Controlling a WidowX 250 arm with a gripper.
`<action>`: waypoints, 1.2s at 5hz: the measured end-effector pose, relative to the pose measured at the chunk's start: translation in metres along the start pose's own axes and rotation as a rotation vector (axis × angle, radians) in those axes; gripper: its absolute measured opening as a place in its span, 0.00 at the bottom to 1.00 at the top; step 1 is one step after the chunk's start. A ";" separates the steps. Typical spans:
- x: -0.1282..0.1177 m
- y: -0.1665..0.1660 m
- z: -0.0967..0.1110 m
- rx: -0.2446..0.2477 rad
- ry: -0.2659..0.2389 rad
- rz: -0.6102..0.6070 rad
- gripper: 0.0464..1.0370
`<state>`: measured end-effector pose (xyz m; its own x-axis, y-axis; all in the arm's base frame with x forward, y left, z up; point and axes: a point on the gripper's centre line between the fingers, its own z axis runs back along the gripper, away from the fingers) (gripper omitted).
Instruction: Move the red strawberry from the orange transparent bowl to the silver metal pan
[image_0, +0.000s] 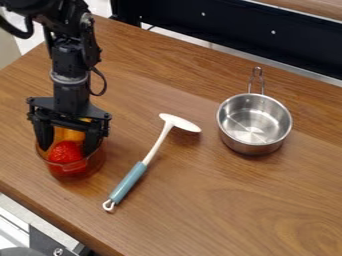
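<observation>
At the left of the table, the black gripper points straight down into a clear bowl. Its two fingers stand wide apart inside the rim. A red strawberry-like thing lies in the bowl between and just below the fingertips. Behind it is an orange thing, partly hidden by the gripper. Whether the fingers touch either one, I cannot tell.
A white ladle-like utensil with a blue handle lies slantwise right of the bowl. Farther right stands a metal saucepan, its handle toward the back. The wooden table's front edge runs along the lower left.
</observation>
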<state>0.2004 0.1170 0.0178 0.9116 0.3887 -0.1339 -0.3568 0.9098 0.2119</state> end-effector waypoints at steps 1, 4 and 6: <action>-0.001 0.000 -0.003 0.039 0.030 0.011 0.91; 0.002 -0.001 -0.004 0.038 0.054 0.041 0.63; -0.001 0.003 0.004 0.013 0.117 0.026 0.59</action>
<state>0.1991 0.1190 0.0228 0.8720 0.4267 -0.2399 -0.3764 0.8977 0.2290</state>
